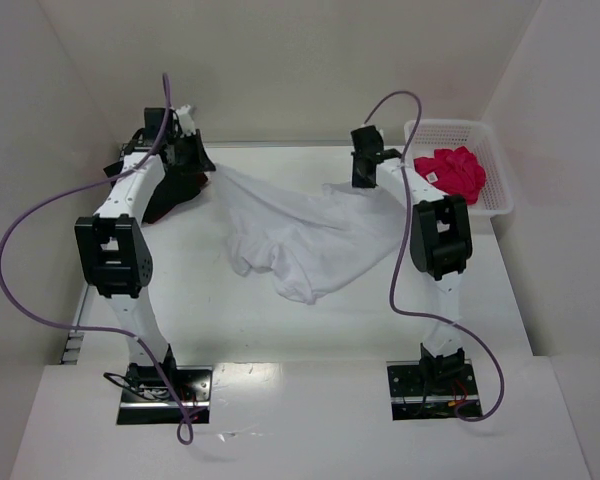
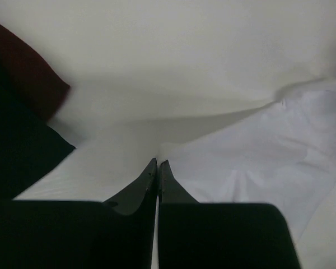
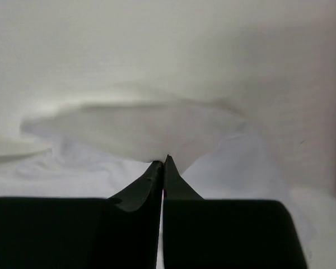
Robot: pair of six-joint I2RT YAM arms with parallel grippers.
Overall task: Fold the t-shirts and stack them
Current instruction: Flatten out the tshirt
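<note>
White table (image 1: 310, 330): bare toward the near edge. White cloth t-shirt (image 1: 300, 235) lies crumpled mid-table, its two far corners drawn up toward the arms and the body sagging in folds between them. Risk, judged: only thin edges look pinched, so pulling apart could slip a corner free, and the bunched lower half could drag and fold under instead of spreading. White plastic lattice basket (image 1: 495, 195) at far right holds the bright pink-red t-shirt (image 1: 452, 172), close to the right arm's sweep. Dark red shirt (image 1: 172, 203) and black shirt (image 2: 17, 151) sit just beside the left corner and could snag. Left gripper (image 2: 158, 163) and right gripper (image 3: 163, 159): jaws pressed together, each on white cloth.
</note>
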